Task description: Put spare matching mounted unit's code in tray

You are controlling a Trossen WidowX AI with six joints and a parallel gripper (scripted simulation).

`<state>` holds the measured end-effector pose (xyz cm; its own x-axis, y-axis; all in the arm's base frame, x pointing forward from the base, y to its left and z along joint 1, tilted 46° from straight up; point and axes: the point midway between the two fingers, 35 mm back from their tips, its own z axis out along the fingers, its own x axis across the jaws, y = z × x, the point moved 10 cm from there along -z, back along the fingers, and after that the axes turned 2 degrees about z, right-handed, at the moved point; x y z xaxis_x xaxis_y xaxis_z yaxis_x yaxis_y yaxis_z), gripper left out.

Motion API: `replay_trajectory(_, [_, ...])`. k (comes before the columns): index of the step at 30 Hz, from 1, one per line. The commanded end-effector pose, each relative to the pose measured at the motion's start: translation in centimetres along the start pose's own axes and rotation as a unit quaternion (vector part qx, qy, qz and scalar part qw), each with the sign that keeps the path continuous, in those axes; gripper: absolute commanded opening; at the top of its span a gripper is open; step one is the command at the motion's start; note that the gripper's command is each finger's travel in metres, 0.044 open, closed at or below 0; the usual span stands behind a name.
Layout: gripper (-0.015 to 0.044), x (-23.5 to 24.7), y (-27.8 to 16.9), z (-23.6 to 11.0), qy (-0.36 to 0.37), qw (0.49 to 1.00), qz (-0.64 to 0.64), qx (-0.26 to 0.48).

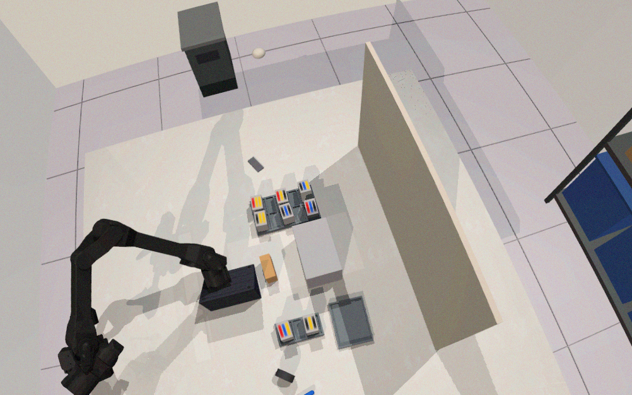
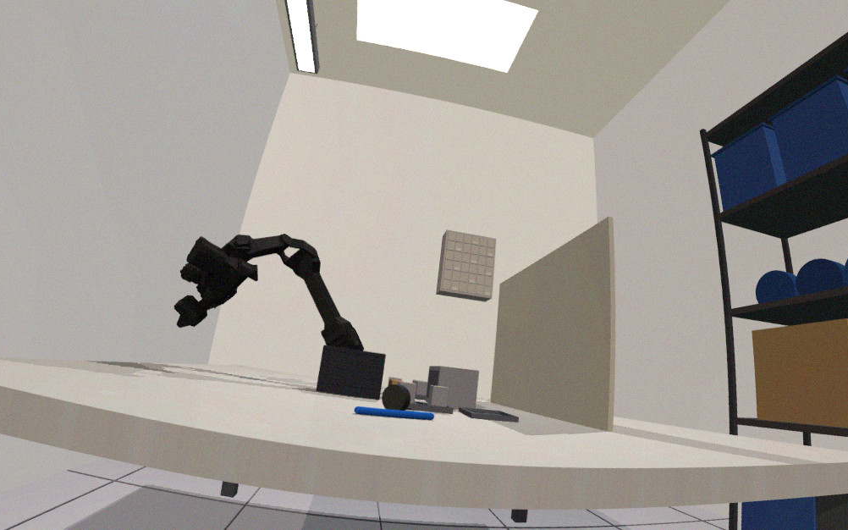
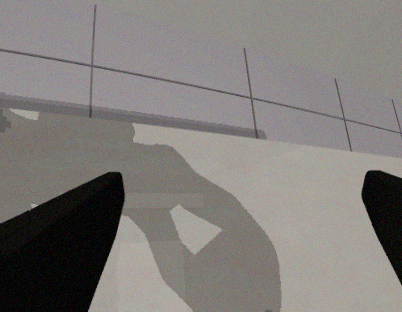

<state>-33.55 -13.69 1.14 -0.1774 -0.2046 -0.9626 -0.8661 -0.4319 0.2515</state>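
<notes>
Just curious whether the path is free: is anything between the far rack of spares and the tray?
Yes. The grey box stands between the six-spare rack and the tray. The two-spare rack sits right beside the tray, nothing visible between.

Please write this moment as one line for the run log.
gripper: open, holding nothing | arm: raised over table | tray: holds no spare | spares: in their racks | code side of mounted unit: not visible

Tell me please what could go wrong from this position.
1. The spares in the far rack stand tightly together; the open gripper may bump a neighbour.
2. Several spares show similar colour stripes, so a wrong one could be picked.
3. The grey box stands close before the tray and may block the arm's path.
</notes>
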Motion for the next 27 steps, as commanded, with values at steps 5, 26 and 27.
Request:
replay_trajectory(5, [0.0440,0.0,0.0,0.0,0.000,1.000,0.000,0.000])
replay_trajectory(26, [0.0440,-0.9,-4.6,-24.7,0.307,0.895,-0.288,-0.147])
replay_trajectory(27, [0.0440,-1.2,-5.3,-25.9,0.319,0.883,-0.306,-0.156])
